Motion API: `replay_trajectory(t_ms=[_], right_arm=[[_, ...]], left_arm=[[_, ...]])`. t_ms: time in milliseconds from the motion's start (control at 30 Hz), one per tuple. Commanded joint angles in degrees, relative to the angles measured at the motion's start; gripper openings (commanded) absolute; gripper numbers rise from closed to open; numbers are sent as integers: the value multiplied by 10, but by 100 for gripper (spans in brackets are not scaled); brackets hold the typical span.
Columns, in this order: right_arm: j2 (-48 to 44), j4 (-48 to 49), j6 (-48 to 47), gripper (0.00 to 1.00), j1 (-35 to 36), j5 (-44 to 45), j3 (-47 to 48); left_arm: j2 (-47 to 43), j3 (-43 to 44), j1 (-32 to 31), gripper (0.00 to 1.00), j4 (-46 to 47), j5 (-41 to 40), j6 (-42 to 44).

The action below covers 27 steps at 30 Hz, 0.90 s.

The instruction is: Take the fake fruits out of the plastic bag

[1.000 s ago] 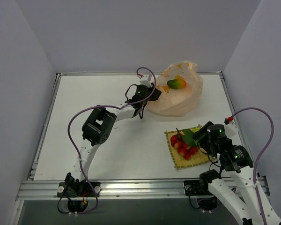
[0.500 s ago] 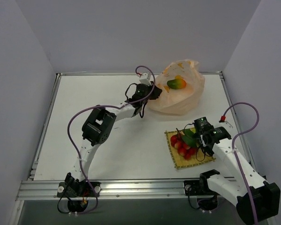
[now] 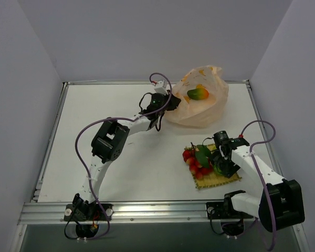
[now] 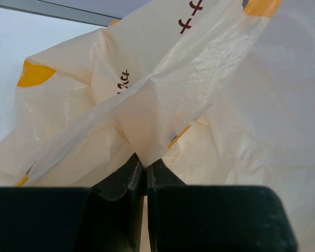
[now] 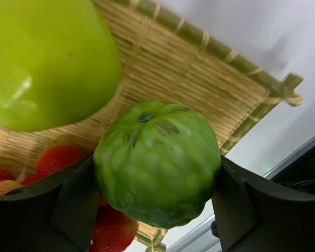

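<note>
The plastic bag (image 3: 199, 109) lies at the back of the table, pale peach and translucent, with the green-orange mango (image 3: 198, 94) inside. My left gripper (image 3: 169, 103) is shut on the bag's left edge. In the left wrist view the film (image 4: 173, 94) rises from the pinched jaws of that gripper (image 4: 145, 165). My right gripper (image 3: 219, 161) hangs over the yellow woven mat (image 3: 226, 181), shut on a round bumpy green fruit (image 5: 157, 152) that fills the gap between its fingers (image 5: 76, 202). The red berry bunch (image 3: 196, 164) with green leaves lies on the mat's left part.
In the right wrist view a smooth glossy green shape (image 5: 47, 58) sits over the mat (image 5: 199, 79) beside red berries (image 5: 60, 157). White walls enclose the table on three sides. A metal rail (image 3: 147, 210) runs along the near edge.
My right arm has swung in from the lower right, carrying the green fruit over the mat. The berry bunch sits slightly further left. The left gripper keeps its hold on the bag.
</note>
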Motion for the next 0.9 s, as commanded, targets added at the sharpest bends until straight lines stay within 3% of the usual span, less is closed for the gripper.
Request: replay_trajectory(t_ms=[0, 100, 200, 367, 633, 700, 867], right_arm=[[-3, -26, -2, 30, -5, -44, -4], [2, -25, -8, 34, -10, -22, 8], [0, -25, -18, 45, -12, -10, 16], [-14, -32, -35, 74, -13, -5, 34], [-69, -98, -41, 95, -14, 14, 84], [-84, -111, -40, 95, -13, 13, 93], [-116, -120, -53, 74, -5, 53, 176]], left_arm=[[-26, 32, 9, 2, 38, 7, -15], [-16, 32, 13, 2, 45, 13, -28], [-11, 32, 11, 2, 48, 15, -29], [-22, 27, 8, 2, 51, 17, -24], [-37, 22, -1, 2, 50, 12, -13], [-41, 20, -4, 2, 49, 12, -8], [-61, 12, -10, 2, 40, 0, 23]])
